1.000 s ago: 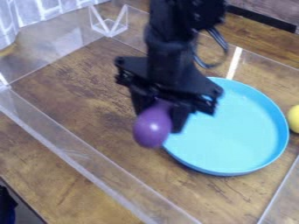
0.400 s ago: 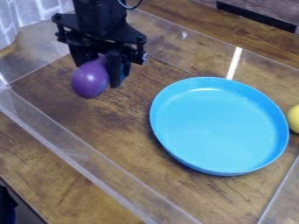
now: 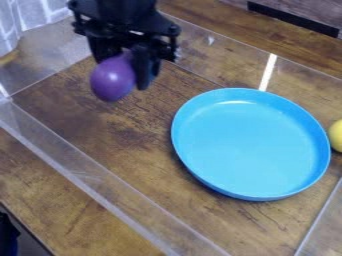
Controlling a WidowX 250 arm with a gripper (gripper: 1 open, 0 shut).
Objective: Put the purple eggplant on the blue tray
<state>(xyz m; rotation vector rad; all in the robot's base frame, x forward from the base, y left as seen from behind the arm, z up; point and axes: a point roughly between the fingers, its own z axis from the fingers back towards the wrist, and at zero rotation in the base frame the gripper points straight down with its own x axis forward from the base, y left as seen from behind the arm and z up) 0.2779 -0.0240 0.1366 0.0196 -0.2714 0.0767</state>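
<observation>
Pickup done, placement outstanding: gripper (image 3: 130, 62) was clenched on the purple eggplant (image 3: 112, 79), held clear above the wooden surface (image 3: 107, 150) well left of the blue tray (image 3: 251, 140), which lay bare, yellow fruit (image 3: 335, 135) beside it.

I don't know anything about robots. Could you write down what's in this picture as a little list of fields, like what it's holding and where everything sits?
surface: wooden table with clear plastic walls
end effector: upper left of the view, pointing steeply down
held item: purple eggplant, gripped and lifted off the table
blue tray: right of centre, nothing in it
eggplant versus tray: eggplant is to the left of the tray, not over it
other item: yellow fruit at the right edge, beside the tray
task status: eggplant not yet on the tray
</observation>
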